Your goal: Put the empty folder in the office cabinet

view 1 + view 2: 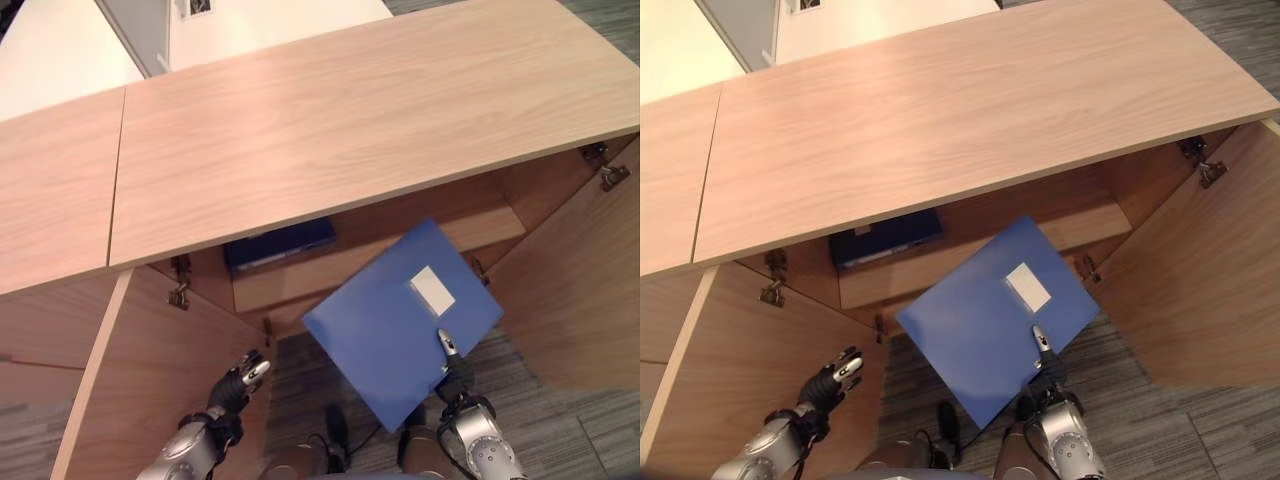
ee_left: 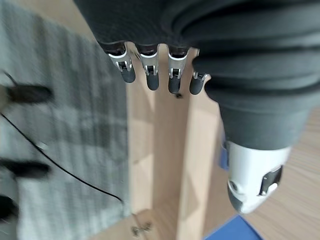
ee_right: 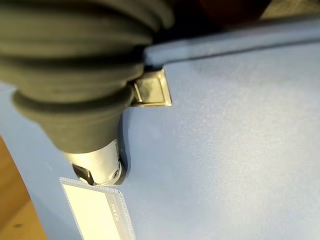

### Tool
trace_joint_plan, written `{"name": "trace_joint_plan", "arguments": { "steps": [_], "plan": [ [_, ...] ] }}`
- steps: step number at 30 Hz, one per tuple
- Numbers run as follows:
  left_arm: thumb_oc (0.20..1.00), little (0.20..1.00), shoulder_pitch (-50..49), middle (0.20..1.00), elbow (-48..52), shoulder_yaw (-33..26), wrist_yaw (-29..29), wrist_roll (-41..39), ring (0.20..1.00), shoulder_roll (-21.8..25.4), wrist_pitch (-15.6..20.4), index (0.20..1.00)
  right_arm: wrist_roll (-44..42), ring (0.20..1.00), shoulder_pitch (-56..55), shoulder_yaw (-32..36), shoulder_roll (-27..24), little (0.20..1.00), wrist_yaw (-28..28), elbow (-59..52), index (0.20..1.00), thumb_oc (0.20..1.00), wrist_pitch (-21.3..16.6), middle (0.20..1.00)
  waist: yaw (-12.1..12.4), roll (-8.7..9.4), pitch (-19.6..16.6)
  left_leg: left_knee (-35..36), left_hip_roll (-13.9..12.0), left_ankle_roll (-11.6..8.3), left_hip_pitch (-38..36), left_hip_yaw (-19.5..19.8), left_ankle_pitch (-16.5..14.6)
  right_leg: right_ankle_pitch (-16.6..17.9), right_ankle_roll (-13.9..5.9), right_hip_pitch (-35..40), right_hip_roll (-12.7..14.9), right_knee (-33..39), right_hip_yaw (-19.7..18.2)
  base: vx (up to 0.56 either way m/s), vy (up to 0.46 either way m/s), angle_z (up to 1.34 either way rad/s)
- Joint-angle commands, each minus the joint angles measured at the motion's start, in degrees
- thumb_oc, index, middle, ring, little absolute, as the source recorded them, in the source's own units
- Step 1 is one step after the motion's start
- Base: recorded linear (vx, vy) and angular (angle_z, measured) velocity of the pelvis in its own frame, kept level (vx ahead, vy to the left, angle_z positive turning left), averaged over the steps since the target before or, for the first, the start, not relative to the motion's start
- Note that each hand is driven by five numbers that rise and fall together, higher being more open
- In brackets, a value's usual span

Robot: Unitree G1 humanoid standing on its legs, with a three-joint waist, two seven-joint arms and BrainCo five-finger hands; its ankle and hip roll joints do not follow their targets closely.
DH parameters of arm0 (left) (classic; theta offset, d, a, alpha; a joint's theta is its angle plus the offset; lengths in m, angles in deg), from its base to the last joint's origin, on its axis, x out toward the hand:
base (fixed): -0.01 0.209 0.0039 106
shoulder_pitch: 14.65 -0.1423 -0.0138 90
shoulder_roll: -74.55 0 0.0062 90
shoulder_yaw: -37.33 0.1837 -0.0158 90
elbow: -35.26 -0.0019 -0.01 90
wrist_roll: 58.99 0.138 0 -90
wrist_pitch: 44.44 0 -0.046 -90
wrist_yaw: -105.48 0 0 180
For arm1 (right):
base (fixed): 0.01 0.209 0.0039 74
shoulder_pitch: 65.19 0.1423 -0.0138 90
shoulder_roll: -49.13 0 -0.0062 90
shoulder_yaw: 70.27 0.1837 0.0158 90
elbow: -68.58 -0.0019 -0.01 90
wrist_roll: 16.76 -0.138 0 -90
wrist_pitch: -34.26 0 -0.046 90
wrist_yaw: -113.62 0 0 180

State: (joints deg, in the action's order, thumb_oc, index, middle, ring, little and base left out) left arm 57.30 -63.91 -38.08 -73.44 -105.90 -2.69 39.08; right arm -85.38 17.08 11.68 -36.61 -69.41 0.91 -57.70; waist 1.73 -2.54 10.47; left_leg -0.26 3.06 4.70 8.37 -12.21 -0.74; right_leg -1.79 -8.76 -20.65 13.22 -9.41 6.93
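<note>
Here, in the left eye view, the blue folder point(image 1: 400, 320) is held out ahead of the right hand point(image 1: 455, 375), a thumb on its top face near the near corner, its far corner already under the front edge of the cabinet top point(image 1: 350, 120) and aimed into the open cabinet toward the shelf point(image 1: 400, 245). It lies tilted, flat side up. The left hand point(image 1: 240, 380) hangs by the open left door point(image 1: 150, 390), well apart from the folder.

In the right eye view another dark folder point(image 1: 885, 238) lies on the shelf at its left end.

The left wrist view shows relaxed fingers point(image 2: 150, 75) holding nothing.

The right wrist view shows the thumb point(image 3: 100, 165) pinching the plain blue cover beside its clear label pocket point(image 3: 97, 210).
</note>
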Motion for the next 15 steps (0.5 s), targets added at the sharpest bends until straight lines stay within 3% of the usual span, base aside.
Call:
{"name": "trace_joint_plan", "arguments": {
  "steps": [1,3,6,7,15],
  "plan": [
    [1.000,1.000,-3.54,1.000,5.52,-0.47,1.84,-1.38,1.000,1.57,2.08,1.000,-2.37,0.200,-0.08,1.31,0.42,0.200,-3.57,-8.19,0.200,0.200,-2.68,0.200,-1.46,3.00,-0.42,-8.76,-3.52,-3.08,2.26,1.72,-6.81,6.84,-1.05,3.73,-0.65,6.62,0.97,0.06,-0.129,0.46],
    [1.000,1.000,-3.93,1.000,4.69,0.22,1.91,-0.98,1.000,1.39,2.06,1.000,-2.77,0.200,-0.23,1.41,-0.26,0.200,-3.91,-10.58,0.200,0.200,-3.56,0.200,-1.47,3.86,-0.24,-9.99,-3.59,-3.34,3.49,2.26,-7.20,7.44,-0.74,3.70,-0.70,6.49,1.25,-0.01,-0.141,0.61],
    [1.000,1.000,-3.58,1.000,4.68,2.08,2.17,-0.36,1.000,2.17,1.85,1.000,-4.09,0.200,1.34,1.50,-0.88,0.200,-2.92,-12.87,0.200,0.200,-5.94,0.200,-1.55,3.71,-0.07,-11.79,-4.91,-3.84,6.87,2.97,-6.84,7.63,0.01,0.90,-0.61,4.13,2.52,-0.02,-0.098,0.36],
    [1.000,1.000,-3.28,1.000,4.56,2.79,2.16,-0.37,1.000,2.54,1.79,1.000,-4.48,0.200,2.00,1.47,-0.95,0.200,-2.44,-13.70,0.200,0.200,-6.71,0.200,-1.34,3.14,-0.22,-12.21,-5.43,-4.13,7.23,3.99,-8.37,6.17,-0.31,0.64,-1.11,3.16,2.22,0.02,-0.076,-0.04],
    [1.000,1.000,-0.18,1.000,4.47,7.46,1.85,-0.93,1.000,3.56,2.35,1.000,-4.06,0.200,14.14,3.41,-1.84,0.200,2.57,-19.28,0.200,0.200,-14.87,0.200,-0.35,1.69,-0.47,-17.53,-5.45,-4.18,17.76,6.48,-8.42,1.54,2.54,-9.92,0.39,-6.88,2.45,-0.05,-0.058,0.09]
  ]
}}
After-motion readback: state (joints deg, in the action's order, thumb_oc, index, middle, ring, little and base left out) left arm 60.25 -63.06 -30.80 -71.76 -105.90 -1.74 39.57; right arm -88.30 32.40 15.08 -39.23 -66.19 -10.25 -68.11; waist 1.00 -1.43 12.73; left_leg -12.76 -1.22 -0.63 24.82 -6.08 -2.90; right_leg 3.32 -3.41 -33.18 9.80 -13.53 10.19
